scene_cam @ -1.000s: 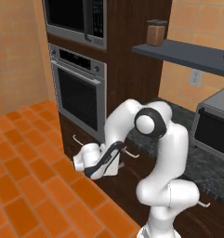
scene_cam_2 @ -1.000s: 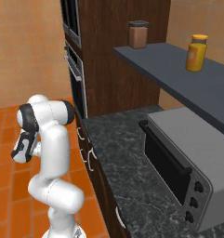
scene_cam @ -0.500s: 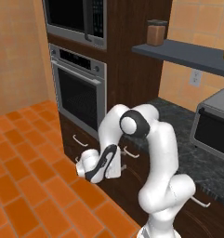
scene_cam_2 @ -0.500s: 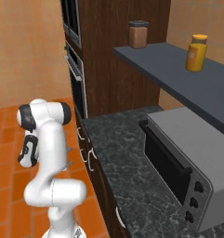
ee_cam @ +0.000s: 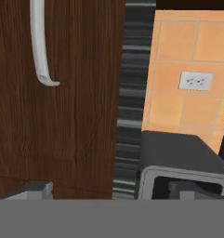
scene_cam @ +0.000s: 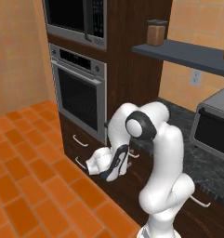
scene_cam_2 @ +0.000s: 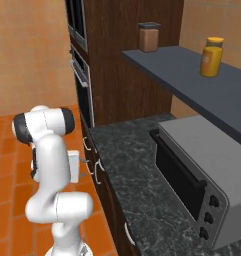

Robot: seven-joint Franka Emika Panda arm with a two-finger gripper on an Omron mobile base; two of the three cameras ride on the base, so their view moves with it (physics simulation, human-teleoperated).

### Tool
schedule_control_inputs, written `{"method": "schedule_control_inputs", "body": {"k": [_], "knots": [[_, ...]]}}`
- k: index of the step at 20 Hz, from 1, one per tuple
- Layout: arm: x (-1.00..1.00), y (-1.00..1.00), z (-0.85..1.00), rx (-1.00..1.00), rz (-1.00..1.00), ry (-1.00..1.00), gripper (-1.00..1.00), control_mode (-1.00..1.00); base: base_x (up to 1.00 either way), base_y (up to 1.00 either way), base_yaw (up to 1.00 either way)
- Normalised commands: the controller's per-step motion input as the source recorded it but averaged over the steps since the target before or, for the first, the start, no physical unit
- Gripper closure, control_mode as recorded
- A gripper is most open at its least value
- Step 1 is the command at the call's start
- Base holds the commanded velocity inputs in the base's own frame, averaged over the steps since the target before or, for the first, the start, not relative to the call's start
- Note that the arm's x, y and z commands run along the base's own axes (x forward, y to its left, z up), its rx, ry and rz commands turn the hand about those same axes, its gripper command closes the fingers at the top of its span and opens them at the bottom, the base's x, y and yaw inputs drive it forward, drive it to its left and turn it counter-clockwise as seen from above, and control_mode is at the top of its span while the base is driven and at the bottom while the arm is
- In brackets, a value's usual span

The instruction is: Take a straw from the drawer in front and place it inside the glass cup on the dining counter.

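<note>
Dark-brown wood fills the left of the hand view: the drawer (ee_cam: 62,116) front, shut, with its curved silver handle (ee_cam: 39,42) up and to one side of where the gripper (scene_cam: 104,168) points. The jaws stand wide apart and hold nothing; only their light grey tips show low in the hand view. From the left base view the hand hangs low before the cabinet fronts below the dark granite counter (scene_cam_2: 137,170), near the wall oven (scene_cam_2: 202,175). The straw is presumably inside the closed drawer. The risk, as I judge it: the handle sits off-centre, so closing now would miss it or catch only its end and slip when pulled.
</note>
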Motion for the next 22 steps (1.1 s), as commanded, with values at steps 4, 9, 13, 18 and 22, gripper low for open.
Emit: {"method": "schedule_control_inputs", "body": {"k": [4,9,13,18,22], "knots": [[0.24,-0.18,0.00,0.12,0.16,0.00,-1.00,-1.00,0.00,0.00,0.00],[0.24,-0.06,0.00,0.07,0.13,0.00,-1.00,-1.00,0.00,0.00,0.00],[0.24,-0.11,0.00,0.03,0.10,0.00,-1.00,-1.00,0.00,0.00,0.00],[0.25,-0.09,-0.21,0.05,0.08,0.03,-1.00,-1.00,0.00,0.00,0.00],[0.34,0.00,-0.28,0.01,0.01,0.08,-1.00,-1.00,0.00,0.00,0.00]]}}
